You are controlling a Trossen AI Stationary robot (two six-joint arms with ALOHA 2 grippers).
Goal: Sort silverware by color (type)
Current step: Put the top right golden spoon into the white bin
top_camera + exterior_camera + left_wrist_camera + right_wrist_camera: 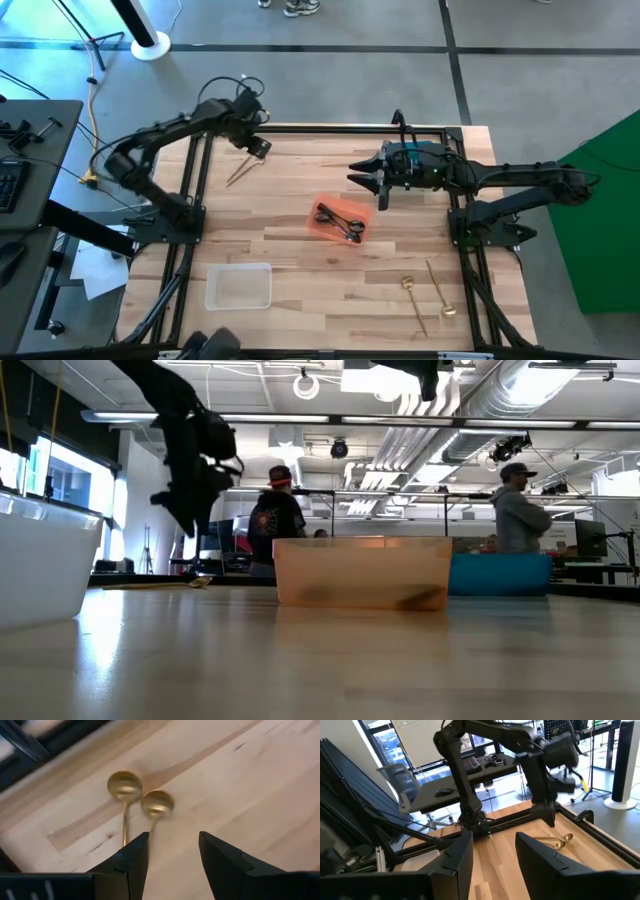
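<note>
Two gold spoons (pixel 240 170) lie side by side on the wooden table at the far left, bowls (pixel 124 785) (pixel 157 802) up. My left gripper (pixel 172 845) hovers open just above their handles, clear of the table in the low view (pixel 190 520). An orange bin (pixel 342 220) at the table's middle holds black silverware (pixel 340 222). More gold pieces (pixel 425 295) lie on the table at the near right. My right gripper (pixel 368 182) is open and empty, raised right of the orange bin's far side. No silver pieces show.
A clear empty bin (pixel 238 285) stands at the near left. A black frame (pixel 195 190) runs along the table's left, far and right edges. Bare wood lies between the bins. People (pixel 275 520) stand in the room beyond, and a blue bin (pixel 500 573) shows behind the orange one.
</note>
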